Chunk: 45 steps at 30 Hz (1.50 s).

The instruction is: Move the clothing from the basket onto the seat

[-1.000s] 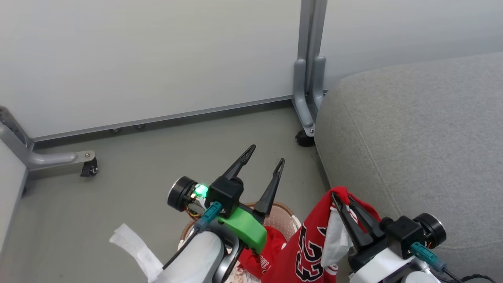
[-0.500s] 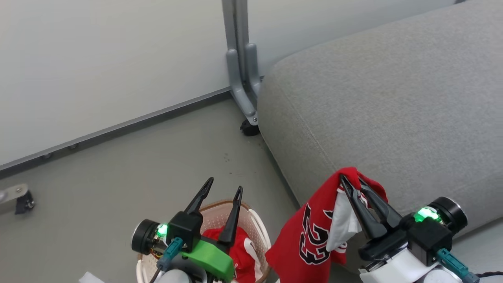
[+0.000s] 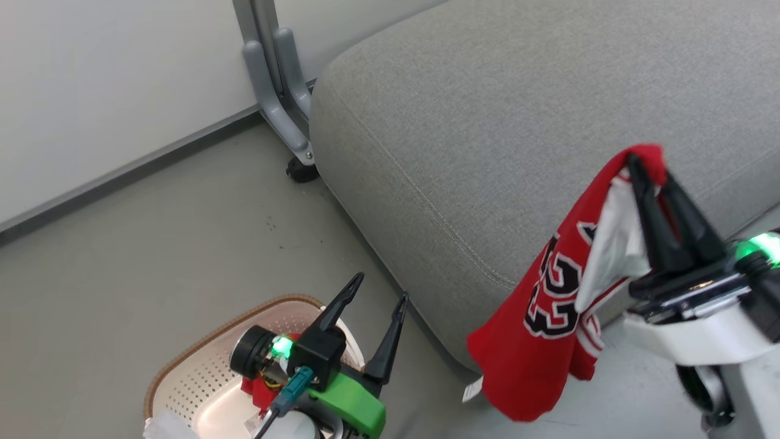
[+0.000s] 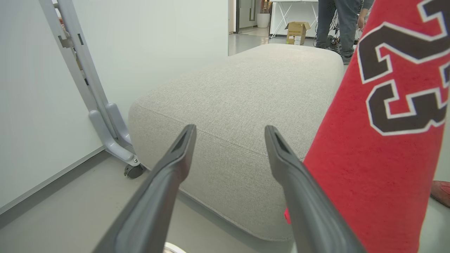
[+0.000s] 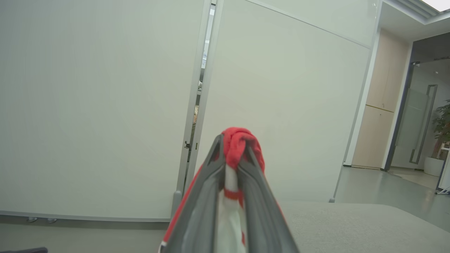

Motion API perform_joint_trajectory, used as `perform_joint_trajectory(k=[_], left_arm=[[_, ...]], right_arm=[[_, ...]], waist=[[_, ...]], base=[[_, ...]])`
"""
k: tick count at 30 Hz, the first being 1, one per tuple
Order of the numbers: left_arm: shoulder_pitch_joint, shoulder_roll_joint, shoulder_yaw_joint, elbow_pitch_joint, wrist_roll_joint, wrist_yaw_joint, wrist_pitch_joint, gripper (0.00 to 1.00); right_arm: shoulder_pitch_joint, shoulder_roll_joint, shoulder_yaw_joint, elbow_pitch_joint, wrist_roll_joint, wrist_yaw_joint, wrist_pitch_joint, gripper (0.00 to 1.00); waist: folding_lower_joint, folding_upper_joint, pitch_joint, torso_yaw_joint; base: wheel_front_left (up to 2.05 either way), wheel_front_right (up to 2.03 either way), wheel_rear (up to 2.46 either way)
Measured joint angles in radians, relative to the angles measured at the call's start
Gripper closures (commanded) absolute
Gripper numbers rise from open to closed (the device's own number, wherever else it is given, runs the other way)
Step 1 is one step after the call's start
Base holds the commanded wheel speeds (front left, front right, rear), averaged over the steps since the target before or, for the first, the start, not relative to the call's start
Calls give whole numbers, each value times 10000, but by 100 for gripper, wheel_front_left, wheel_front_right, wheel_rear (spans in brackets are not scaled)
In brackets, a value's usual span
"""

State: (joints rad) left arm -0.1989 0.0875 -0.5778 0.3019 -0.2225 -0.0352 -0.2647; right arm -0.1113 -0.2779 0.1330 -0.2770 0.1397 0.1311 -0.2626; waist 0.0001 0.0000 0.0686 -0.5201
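Observation:
A red jersey (image 3: 548, 317) printed with 23 hangs from my right gripper (image 3: 647, 164), which is shut on its bunched top edge; the cloth dangles in front of the grey seat (image 3: 487, 122), beside its near edge. The right wrist view has the red fabric (image 5: 236, 144) pinched between the two fingers. In the left wrist view the hanging jersey (image 4: 379, 140) sits right of my open left gripper (image 4: 228, 130), with the seat (image 4: 246, 91) ahead. That left gripper (image 3: 378, 292) hovers empty over the cream basket (image 3: 195, 372), where more red clothing (image 3: 259, 390) lies, mostly hidden by the arm.
A grey partition leg with a caster (image 3: 286, 122) stands against the seat's far left corner, with white wall panels (image 3: 91, 91) behind. Grey floor (image 3: 183, 244) lies left of the seat. A person's legs (image 4: 337, 24) and a cardboard box (image 4: 297, 31) are beyond the seat.
The head camera has swung right, so the seat now sits centre. My right gripper has risen with the jersey and moved toward the seat. The left gripper stays open over the basket.

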Motion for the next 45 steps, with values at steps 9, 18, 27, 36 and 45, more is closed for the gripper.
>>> perform_joint_trajectory(k=[9, 18, 27, 36, 45], left_arm=[[-1681, -67, -924, -15, 1022, -389, 123, 0], [-3065, 318, -813, -525, 1547, -351, 343, 0], [-3480, 232, -1068, -556, 1649, -349, 270, 0], [-3544, 59, -1290, 13, 1486, -343, 136, 0], [-3447, -121, -1358, 738, 997, -372, 48, 0]], right_arm=[[-3410, -1595, -2679, 924, 1582, 0, -2, 100], [-7646, -4552, -3517, 3687, 2631, 0, -2, 100], [-9773, -5070, -2665, 6506, 1912, 2, 0, 100], [-9172, -4172, -2385, 9984, 1848, 4, 0, 100], [-7622, -3632, -3104, 10909, 1413, 6, 0, 0]], waist=[[0, 0, 1477, 120], [2, 0, 3715, 961], [3, 0, 5746, 2074], [2, 0, 6627, 3275], [0, 0, 6221, 3812]], base=[[0, 0, 0], [0, 0, 0], [0, 0, 0], [0, 0, 0], [0, 0, 0]])
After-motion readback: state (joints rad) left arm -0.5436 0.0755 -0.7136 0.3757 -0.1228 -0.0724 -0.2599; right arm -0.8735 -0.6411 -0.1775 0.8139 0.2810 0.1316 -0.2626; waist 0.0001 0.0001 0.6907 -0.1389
